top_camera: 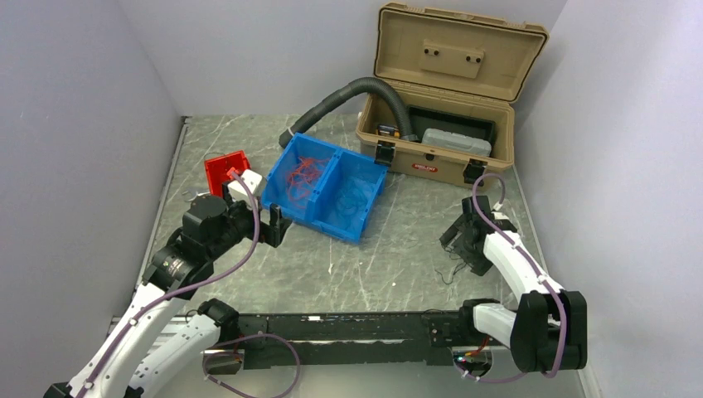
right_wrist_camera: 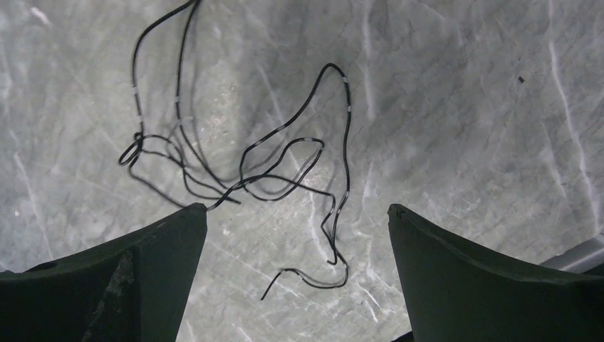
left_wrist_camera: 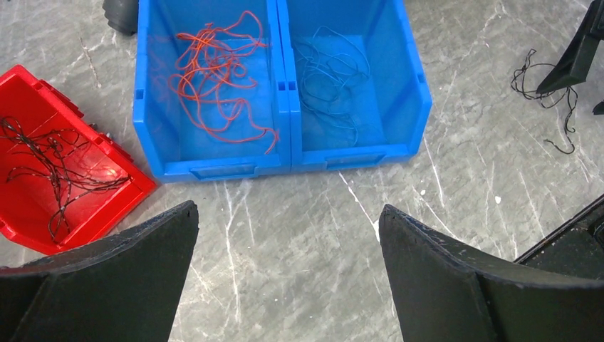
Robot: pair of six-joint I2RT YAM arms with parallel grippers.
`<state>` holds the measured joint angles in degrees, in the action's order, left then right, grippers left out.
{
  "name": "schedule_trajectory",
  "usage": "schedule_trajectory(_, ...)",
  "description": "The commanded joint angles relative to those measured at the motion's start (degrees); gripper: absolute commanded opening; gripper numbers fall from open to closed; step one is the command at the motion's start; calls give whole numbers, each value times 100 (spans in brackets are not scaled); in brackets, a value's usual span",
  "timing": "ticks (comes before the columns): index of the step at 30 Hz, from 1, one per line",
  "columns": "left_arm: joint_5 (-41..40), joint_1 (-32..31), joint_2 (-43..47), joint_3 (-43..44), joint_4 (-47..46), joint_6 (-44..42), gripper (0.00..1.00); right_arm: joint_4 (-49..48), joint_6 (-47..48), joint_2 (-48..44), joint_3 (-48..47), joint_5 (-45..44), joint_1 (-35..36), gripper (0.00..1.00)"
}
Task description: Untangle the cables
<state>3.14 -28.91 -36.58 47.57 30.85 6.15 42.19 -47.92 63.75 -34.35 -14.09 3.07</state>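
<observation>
The blue bin (top_camera: pixel 319 225) has two compartments. Red cables (top_camera: pixel 300 178) lie in its left one and blue cables (top_camera: pixel 352 197) in its right one; both also show in the left wrist view, the red (left_wrist_camera: pixel 217 71) and the blue (left_wrist_camera: pixel 331 82). Black cables (left_wrist_camera: pixel 53 160) lie in the red bin (top_camera: pixel 220 170). A loose black tangle (right_wrist_camera: pixel 348 135) lies on the table (top_camera: pixel 452 269) under my right gripper (right_wrist_camera: pixel 298 210), which is open and empty just above it. My left gripper (left_wrist_camera: pixel 288 210) is open and empty over bare table in front of the blue bin.
An open tan toolbox (top_camera: pixel 431 157) stands at the back right, with a thick grey corrugated hose (top_camera: pixel 348 91) running from it behind the blue bin. Walls close in on both sides. A black rail (top_camera: pixel 348 332) runs along the near edge.
</observation>
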Motion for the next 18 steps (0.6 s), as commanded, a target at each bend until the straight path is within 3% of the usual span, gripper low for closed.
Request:
schedule_trajectory(1,-57,24,88,-6,-69,-123,99,-732,-253,115,238,238,-195,100)
schedule_trajectory(10,-78,44,44,-5,-67,-123,99,-1669,-412,674,363,74,-245,99)
schedule_trajectory(12,-54,67,28,-9,-75,-123,100,-1708,-442,826,282,-35,-241,80)
schedule_trajectory(14,-34,110,12,-5,-80,-124,99,-1778,-400,926,248,-15,-212,48)
schedule_trajectory(15,-16,126,6,-7,-87,-122,99,-1767,-357,992,195,-27,-175,40)
schedule_trajectory(17,-8,166,2,-13,-88,-114,99,-1611,-286,1120,69,-116,-89,14)
schedule_trajectory(18,-3,180,-3,-12,-98,-114,99,-1548,-253,1162,8,-123,-80,10)
